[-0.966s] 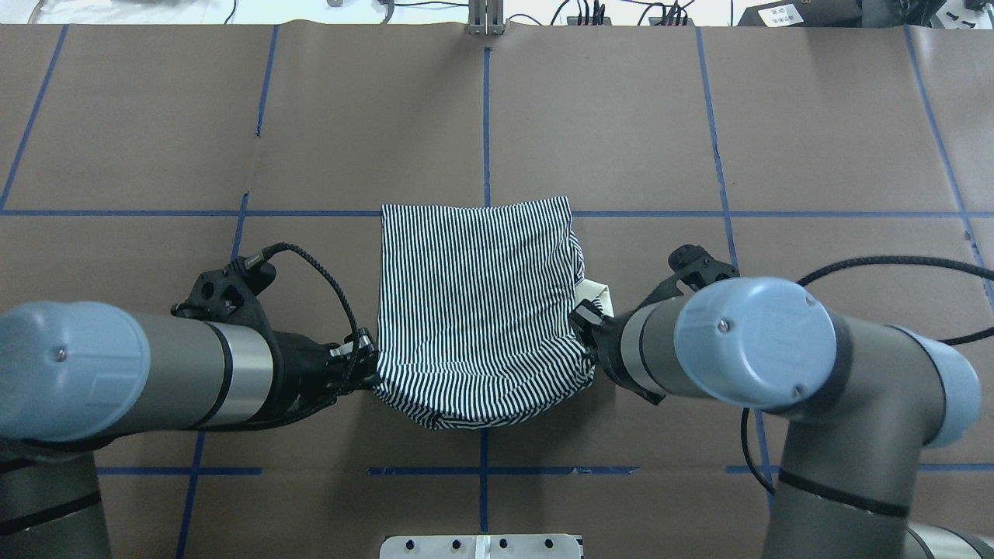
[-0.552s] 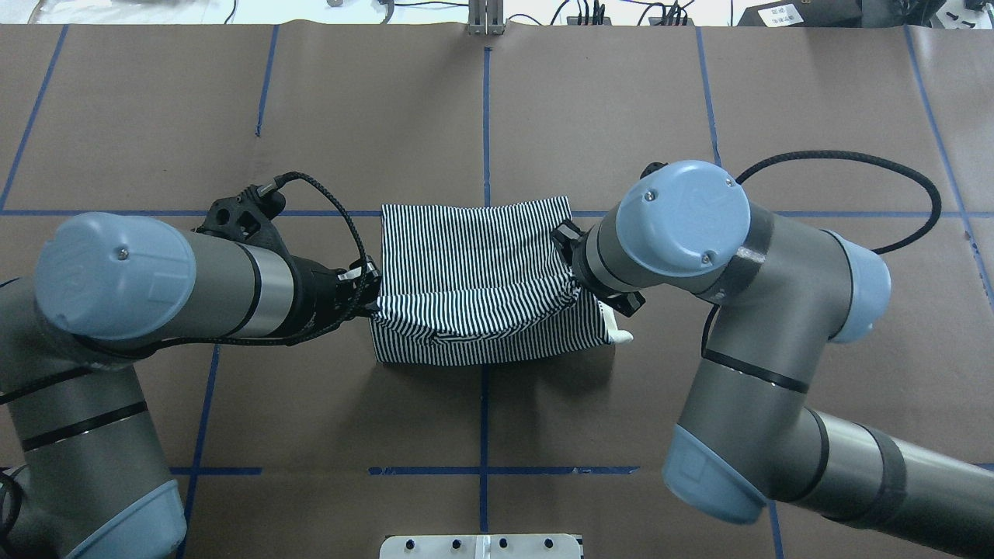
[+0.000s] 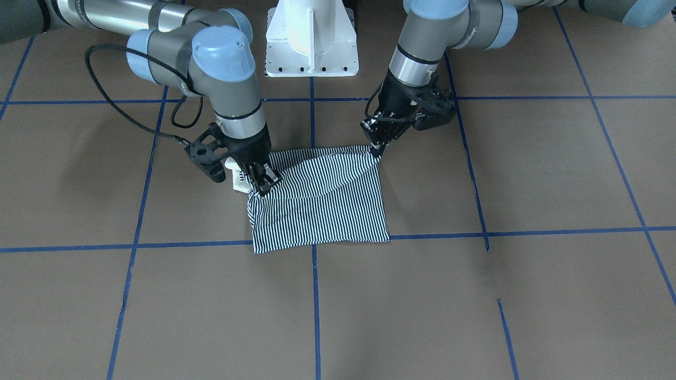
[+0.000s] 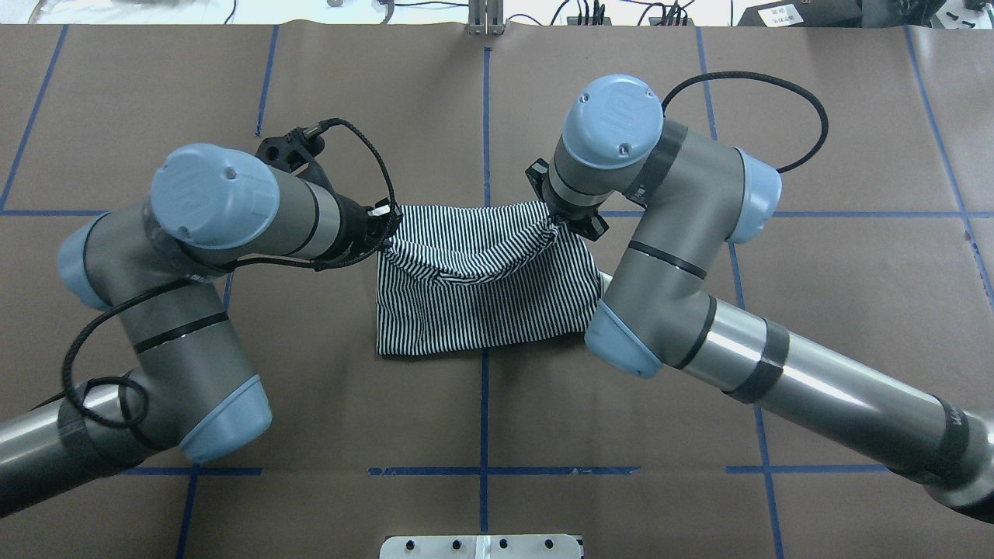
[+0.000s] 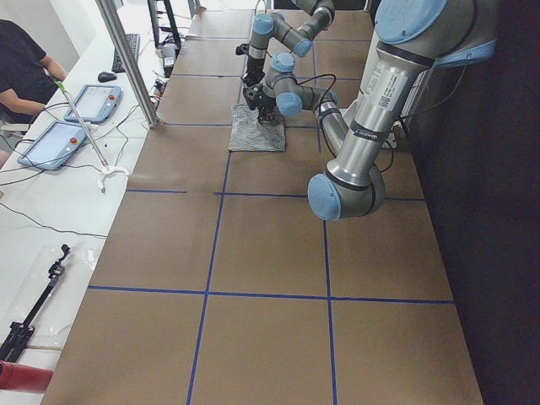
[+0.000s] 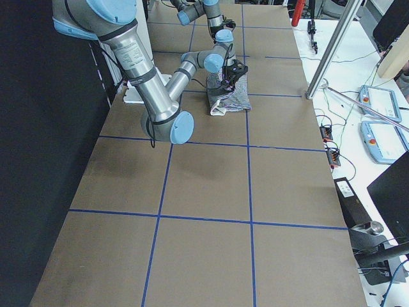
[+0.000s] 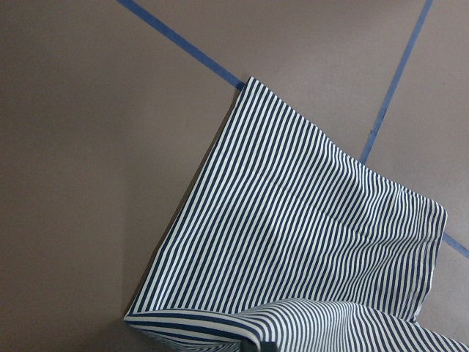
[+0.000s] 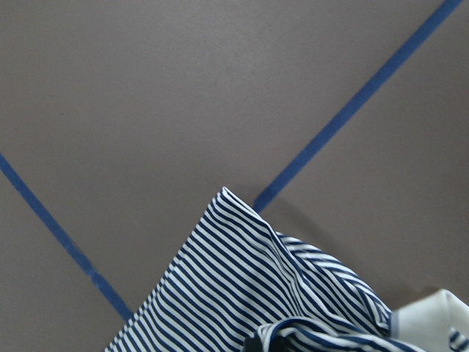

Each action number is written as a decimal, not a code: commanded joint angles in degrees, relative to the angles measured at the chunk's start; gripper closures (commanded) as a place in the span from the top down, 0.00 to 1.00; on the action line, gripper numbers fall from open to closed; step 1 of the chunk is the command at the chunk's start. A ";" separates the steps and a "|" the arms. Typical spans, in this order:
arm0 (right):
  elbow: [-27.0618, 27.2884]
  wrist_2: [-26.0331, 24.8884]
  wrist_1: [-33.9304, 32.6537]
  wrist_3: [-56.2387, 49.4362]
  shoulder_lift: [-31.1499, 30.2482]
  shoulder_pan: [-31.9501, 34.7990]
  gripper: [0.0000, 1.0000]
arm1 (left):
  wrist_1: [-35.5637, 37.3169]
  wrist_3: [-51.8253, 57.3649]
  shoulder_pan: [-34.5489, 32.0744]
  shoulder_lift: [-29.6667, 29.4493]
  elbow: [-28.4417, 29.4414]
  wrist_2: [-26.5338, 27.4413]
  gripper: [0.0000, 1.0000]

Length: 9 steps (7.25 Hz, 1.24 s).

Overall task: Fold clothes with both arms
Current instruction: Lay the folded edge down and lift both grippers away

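Observation:
The striped shirt [image 4: 485, 310] lies folded in the middle of the table, its lower layer flat. My left gripper [image 4: 386, 227] is shut on one corner of the raised top layer. My right gripper [image 4: 556, 220] is shut on the other corner. The held edge sags between them over the shirt's far side. In the front-facing view the left gripper [image 3: 376, 149] and right gripper [image 3: 263, 187] pinch the striped shirt [image 3: 327, 211], and a bit of cream collar [image 3: 236, 179] shows beside the right one. Both wrist views show striped cloth [image 7: 293, 220] [image 8: 234, 293] over brown paper.
Brown paper with blue tape lines [image 4: 485, 116] covers the table. The white pedestal base [image 3: 311, 42] stands at the robot's edge. Cables and a metal post [image 4: 485, 19] sit at the far edge. A person [image 5: 21, 63] sits by tablets beyond the table.
Both grippers have carried the shirt's near edge down and away from the robot, toward its far edge, so the top layer now folds over the lower one.

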 commanded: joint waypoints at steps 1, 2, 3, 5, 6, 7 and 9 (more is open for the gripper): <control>-19.70 4.18 10.71 -7.14 7.54 4.09 0.00 | -10.99 8.60 -4.49 -6.18 20.47 0.18 0.31; -25.19 4.90 16.08 -12.48 8.87 6.80 0.99 | -17.14 12.55 -7.56 -7.17 25.81 0.19 0.46; -25.33 8.30 15.96 -16.71 8.80 9.00 1.00 | -18.68 13.90 -8.46 -6.14 25.77 0.10 0.53; -24.98 9.90 16.13 -17.63 8.89 10.86 1.00 | -21.59 13.91 -8.65 -0.62 20.88 -0.25 0.54; -24.28 13.13 16.22 -17.72 8.63 11.91 1.00 | -21.08 13.82 -8.74 0.63 16.67 -0.51 0.50; -21.84 13.51 15.78 -17.72 7.84 11.92 1.00 | -19.33 12.61 -8.47 -0.32 14.63 -2.52 0.12; -12.98 15.53 16.39 -18.94 0.32 12.89 1.00 | -11.01 12.15 -7.08 -7.49 15.21 -9.28 0.00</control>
